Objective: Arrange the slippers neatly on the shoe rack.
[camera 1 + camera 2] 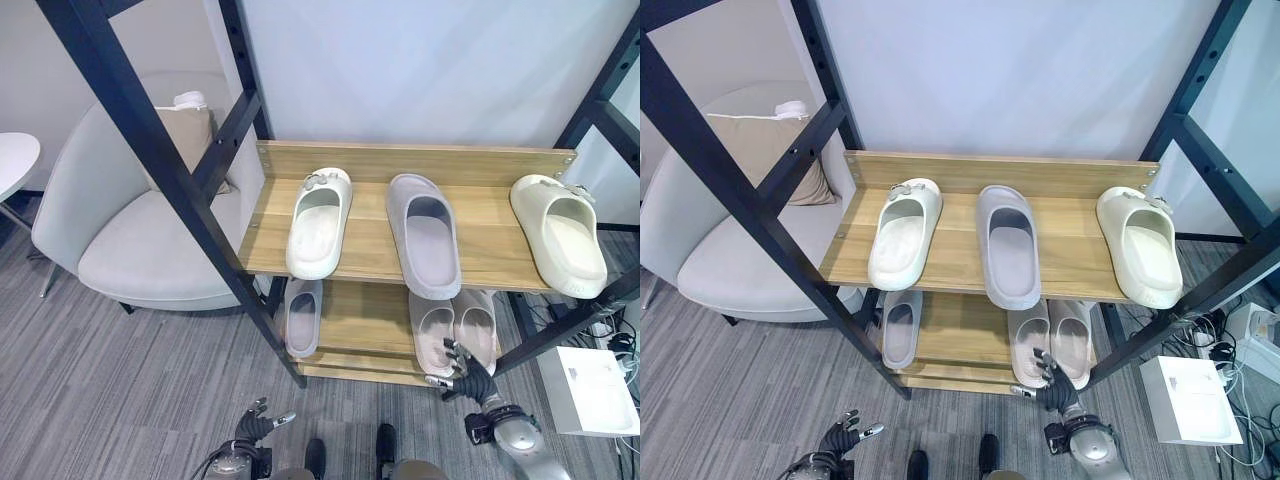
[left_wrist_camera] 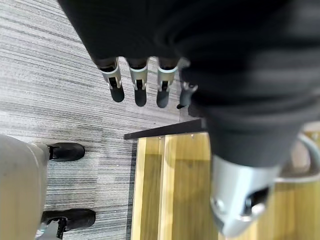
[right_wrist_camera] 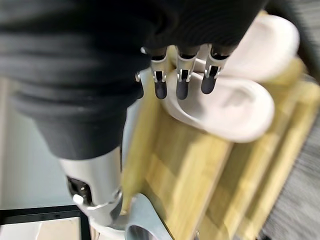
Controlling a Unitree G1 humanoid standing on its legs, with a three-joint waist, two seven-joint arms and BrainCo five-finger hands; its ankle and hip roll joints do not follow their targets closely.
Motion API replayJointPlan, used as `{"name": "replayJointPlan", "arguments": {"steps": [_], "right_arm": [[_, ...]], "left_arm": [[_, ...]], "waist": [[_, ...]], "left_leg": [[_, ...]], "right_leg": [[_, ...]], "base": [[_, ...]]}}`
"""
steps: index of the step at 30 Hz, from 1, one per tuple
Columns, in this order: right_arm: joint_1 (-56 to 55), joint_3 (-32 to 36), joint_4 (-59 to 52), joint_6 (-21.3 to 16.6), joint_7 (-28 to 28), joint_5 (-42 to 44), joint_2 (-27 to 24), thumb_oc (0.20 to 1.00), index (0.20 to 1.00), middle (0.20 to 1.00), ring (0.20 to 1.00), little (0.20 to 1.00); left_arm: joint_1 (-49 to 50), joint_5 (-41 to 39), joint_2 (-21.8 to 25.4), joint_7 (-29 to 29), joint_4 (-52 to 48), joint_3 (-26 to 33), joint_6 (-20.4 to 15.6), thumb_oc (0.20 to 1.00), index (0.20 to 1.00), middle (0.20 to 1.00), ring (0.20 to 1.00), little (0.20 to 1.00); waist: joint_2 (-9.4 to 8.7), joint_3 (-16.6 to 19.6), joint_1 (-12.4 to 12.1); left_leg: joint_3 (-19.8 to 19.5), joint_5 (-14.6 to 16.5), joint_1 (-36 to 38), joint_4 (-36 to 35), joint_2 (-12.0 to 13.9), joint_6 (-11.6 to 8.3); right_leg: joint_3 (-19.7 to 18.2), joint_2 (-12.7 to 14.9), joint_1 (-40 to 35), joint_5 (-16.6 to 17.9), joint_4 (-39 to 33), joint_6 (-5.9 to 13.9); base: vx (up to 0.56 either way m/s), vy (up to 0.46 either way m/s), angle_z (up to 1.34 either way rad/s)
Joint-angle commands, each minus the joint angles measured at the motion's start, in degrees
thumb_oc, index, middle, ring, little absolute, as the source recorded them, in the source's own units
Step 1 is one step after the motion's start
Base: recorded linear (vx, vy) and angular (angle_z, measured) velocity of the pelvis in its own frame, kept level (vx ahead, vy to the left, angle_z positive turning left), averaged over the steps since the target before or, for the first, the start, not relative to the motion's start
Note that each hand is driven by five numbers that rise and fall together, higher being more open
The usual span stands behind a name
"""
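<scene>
Slippers, lengthwise front-to-back, shoe rack

Top shelf hides the toe ends of the lower-shelf grey slipper and pink pair. Armchair cut by the frame edge.

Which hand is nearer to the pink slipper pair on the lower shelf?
The right hand. Its open fingers reach up to the front edge of the pink slipper pair on the lower shelf. The left hand hangs open over the carpet, well left of the pair and nearer the robot.
</scene>
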State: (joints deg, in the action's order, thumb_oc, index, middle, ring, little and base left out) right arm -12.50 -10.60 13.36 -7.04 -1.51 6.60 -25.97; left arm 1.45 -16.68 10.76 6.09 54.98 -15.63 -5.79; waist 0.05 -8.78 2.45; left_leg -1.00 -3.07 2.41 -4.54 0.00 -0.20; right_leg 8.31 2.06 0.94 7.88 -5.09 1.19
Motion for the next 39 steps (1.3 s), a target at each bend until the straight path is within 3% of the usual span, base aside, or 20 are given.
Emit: {"name": "replayJointPlan", "arguments": {"steps": [1, 4, 9, 13, 15, 17, 19, 23, 24, 31, 32, 35, 39], "right_arm": [[-3.1, 1.7, -6.6, -1.9, 2.6, -1.2, -3.3, 1.000, 1.000, 1.000, 1.000, 1.000], [-6.9, 2.7, -13.2, -2.2, 5.8, -1.9, -5.6, 1.000, 1.000, 1.000, 1.000, 1.000], [-12.6, 5.3, -30.5, -3.6, 13.0, 0.1, -13.5, 1.000, 1.000, 1.000, 1.000, 1.000], [-12.3, 9.9, -44.5, -7.0, 16.4, 8.6, -25.2, 1.000, 1.000, 1.000, 1.000, 1.000], [-11.5, 16.3, -52.2, -9.1, 17.7, 16.9, -33.4, 1.000, 1.000, 1.000, 1.000, 1.000], [-11.2, 18.0, -53.6, -9.3, 17.1, 18.1, -35.3, 1.000, 1.000, 1.000, 1.000, 1.000], [-7.7, 24.1, -56.3, -11.0, 15.3, 20.3, -39.6, 1.000, 1.000, 1.000, 1.000, 1.000], [-1.9, 29.6, -55.9, -12.9, 11.5, 18.2, -39.6, 1.000, 1.000, 1.000, 1.000, 1.000], [2.5, 30.0, -54.1, -13.5, 8.6, 14.0, -37.5, 1.000, 1.000, 1.000, 1.000, 1.000], [17.7, 20.2, -42.6, -10.3, -1.6, -2.6, -29.6, 1.000, 1.000, 1.000, 1.000, 1.000], [19.9, 17.0, -38.5, -8.6, -3.3, -6.8, -26.2, 1.000, 1.000, 1.000, 1.000, 1.000], [23.1, 14.5, -32.2, -6.1, -6.7, -13.6, -22.6, 1.000, 1.000, 1.000, 1.000, 1.000], [27.7, 10.9, -21.3, -3.2, -11.7, -20.4, -20.2, 1.000, 1.000, 1.000, 1.000, 1.000]], "left_arm": [[-4.7, 2.9, -0.1, -0.8, 2.0, 0.4, -1.3, 1.000, 1.000, 1.000, 1.000, 1.000], [-5.3, 3.3, -0.2, -1.2, 1.9, 0.6, -1.3, 1.000, 1.000, 1.000, 1.000, 1.000], [-6.2, 5.0, -0.4, -2.4, 2.4, 0.2, -1.2, 1.000, 1.000, 1.000, 1.000, 1.000], [-5.6, 5.8, -0.4, -3.1, 3.5, 0.3, -1.7, 1.000, 1.000, 1.000, 1.000, 1.000], [-4.4, 5.6, -0.6, -3.6, 3.9, 0.2, -2.0, 1.000, 1.000, 1.000, 1.000, 1.000], [-4.4, 5.5, -0.8, -3.6, 4.1, 0.0, -2.2, 1.000, 1.000, 1.000, 1.000, 1.000], [-3.5, 4.8, -1.2, -3.4, 5.0, -0.1, -2.8, 1.000, 1.000, 1.000, 1.000, 1.000], [-2.3, 3.3, -1.6, -2.9, 4.4, -0.2, -3.4, 1.000, 1.000, 1.000, 1.000, 1.000], [-1.6, 1.9, -1.7, -2.7, 4.1, -0.1, -3.7, 1.000, 1.000, 1.000, 1.000, 1.000], [-0.2, 0.2, -0.9, -2.5, 1.4, -0.8, -3.1, 1.000, 1.000, 1.000, 1.000, 1.000], [0.1, 0.3, -0.6, -2.6, 1.7, -0.6, -2.7, 1.000, 1.000, 1.000, 1.000, 1.000], [1.1, 0.4, 0.1, -2.9, 1.0, -0.1, -2.2, 1.000, 1.000, 1.000, 1.000, 1.000], [2.2, 1.6, 1.3, -3.3, 1.0, -0.3, -1.9, 1.000, 1.000, 1.000, 1.000, 1.000]], "waist": [[-3.13, 0.8, 0.8], [-3.42, 1.0, 1.5], [-3.99, 1.6, 2.3], [-4.33, 2.8, 2.7], [-4.54, 3.7, 2.9], [-4.46, 4.0, 2.9], [-4.71, 5.0, 3.1], [-4.81, 5.6, 3.2], [-4.75, 5.8, 3.0], [-4.80, 5.2, 0.3], [-4.74, 4.8, -0.9], [-4.62, 4.0, -2.3], [-4.49, 3.2, -4.4]], "left_leg": [[-0.3, 1.9, 0.2, 0.2, 1.2, -2.05], [0.4, 2.1, 0.4, 0.1, 1.3, -2.09], [0.7, 2.6, 0.9, 0.2, 1.5, -2.08], [1.3, 3.1, 1.3, 0.3, 1.4, -2.05], [1.6, 3.1, 1.2, 0.3, 1.3, -2.03], [1.7, 3.2, 1.1, 0.3, 1.3, -2.02], [2.0, 3.3, 1.2, 0.2, 1.2, -1.96], [2.4, 3.6, 1.3, 0.1, 1.2, -1.74], [2.5, 3.8, 1.3, 0.0, 1.1, -1.56], [1.0, 3.9, 1.3, 0.0, 0.5, -0.90], [0.2, 4.0, 1.2, 0.1, 0.4, -0.73], [-1.0, 4.0, 1.3, 0.3, 0.0, -0.43], [-2.2, 4.1, 1.2, 0.6, -0.3, -0.17]], "right_leg": [[-1.9, 1.6, -2.7, -6.7, 0.1, 3.64], [-2.3, 1.6, -2.6, -6.6, 0.1, 3.89], [-2.9, 1.5, -2.6, -6.4, 0.2, 4.16], [-3.7, 1.5, -2.5, -6.1, 0.1, 4.56], [-4.1, 1.6, -2.4, -5.9, 0.1, 4.70], [-4.1, 1.6, -2.3, -5.9, 0.1, 4.77], [-4.3, 1.8, -2.1, -5.7, 0.1, 4.92], [-4.6, 1.9, -1.9, -5.5, 0.1, 5.12], [-4.7, 2.0, -1.9, -5.5, 0.1, 5.30], [-3.3, 2.7, -2.6, -5.7, 0.2, 5.34], [-2.7, 2.9, -3.0, -5.9, 0.3, 5.29], [-1.9, 3.3, -3.6, -6.1, 0.3, 5.28], [-0.7, 3.6, -4.2, -6.4, 0.2, 5.24]], "base": [[-0.02, 0.016, -0.16], [-0.04, 0.023, -0.13], [-0.03, 0.032, -0.14], [-0.03, 0.049, -0.09], [-0.02, 0.057, -0.15], [0.00, 0.037, -0.03], [0.01, 0.052, -0.01], [0.01, 0.046, -0.07], [0.02, 0.051, -0.06], [0.01, 0.028, -0.01], [0.01, 0.007, 0.16], [0.03, 0.021, 0.25], [0.03, 0.011, 0.23]]}}
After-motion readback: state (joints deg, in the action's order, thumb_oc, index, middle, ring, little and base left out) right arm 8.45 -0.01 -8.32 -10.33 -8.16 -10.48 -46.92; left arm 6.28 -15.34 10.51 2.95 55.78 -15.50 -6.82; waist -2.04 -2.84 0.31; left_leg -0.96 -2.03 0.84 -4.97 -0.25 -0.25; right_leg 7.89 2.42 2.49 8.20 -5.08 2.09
